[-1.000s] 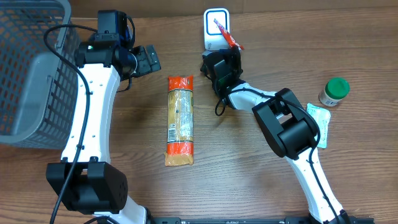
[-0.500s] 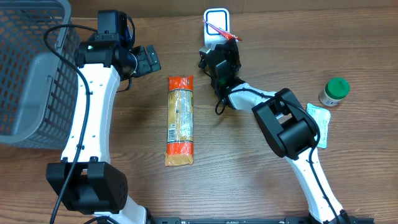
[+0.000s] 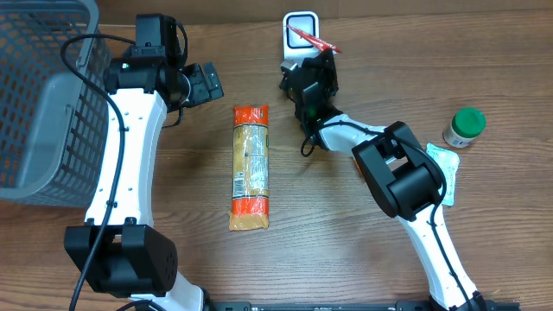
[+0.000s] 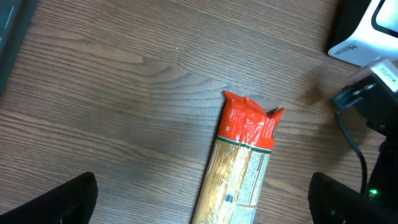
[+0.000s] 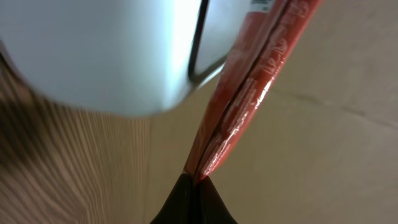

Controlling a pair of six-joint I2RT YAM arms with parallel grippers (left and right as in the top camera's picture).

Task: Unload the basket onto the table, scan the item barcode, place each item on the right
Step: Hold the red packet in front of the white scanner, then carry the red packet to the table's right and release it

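Slim red packet (image 3: 313, 40), glossy and crinkled, is pinched at one end, tilted edge-on, just beside the white barcode scanner (image 3: 298, 21), crossing its near corner.

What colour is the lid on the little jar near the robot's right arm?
Green. The jar lid shows best in the overhead view.
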